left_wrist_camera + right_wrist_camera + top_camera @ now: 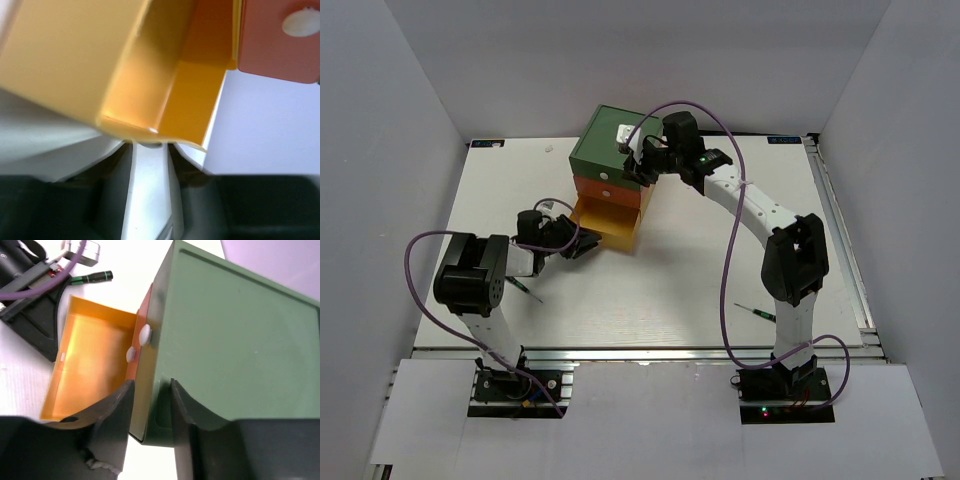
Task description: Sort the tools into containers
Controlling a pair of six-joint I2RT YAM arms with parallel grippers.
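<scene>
the yellow drawer stands pulled out of the chest, presumably to take tools, with the left hand at its rim and the right hand astride the chest's edge, likely steadying it, though whether either grips i cannot tell, while a black screwdriver lies on the counter apart from the chest.

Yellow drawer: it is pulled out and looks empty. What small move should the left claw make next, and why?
Probably draw the left claw back from the yellow drawer toward the thin screwdriver lying nearest it on the table. The drawer is already out and shows nothing inside, and that tool is not yet picked up.
</scene>
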